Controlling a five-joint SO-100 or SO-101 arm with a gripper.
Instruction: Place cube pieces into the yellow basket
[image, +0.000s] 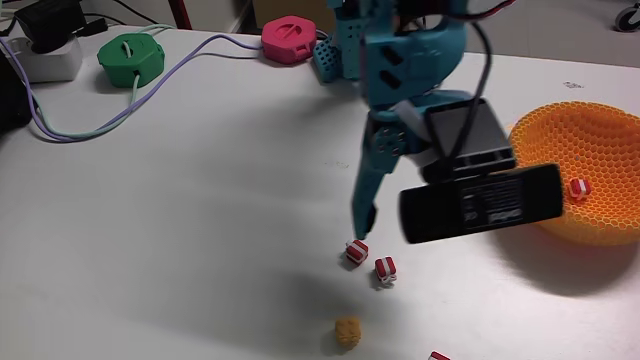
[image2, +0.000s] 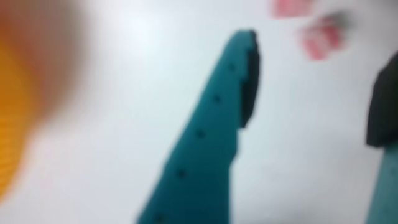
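Unreadable print on black camera bar (image: 482, 204)

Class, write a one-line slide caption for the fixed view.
Teal gripper hovers open above two cubes, one cube already in the yellow basket.

My arm (image: 400, 60) is teal, and my gripper (image2: 311, 87) shows teal fingers (image2: 211, 124) with black pads along their inner edges in the wrist view. A black camera block (image: 480, 203) rides on my wrist. The cube pieces (image: 356, 251) are red with a white band round the middle. The yellow basket (image: 590, 160) is orange-yellow honeycomb mesh. A small ochre lump (image: 348, 331) sits on the white table (image: 180, 220). One six-sided block (image: 131, 58) is green, another (image: 290, 40) pink; lilac cables (image: 190, 65) run past them.
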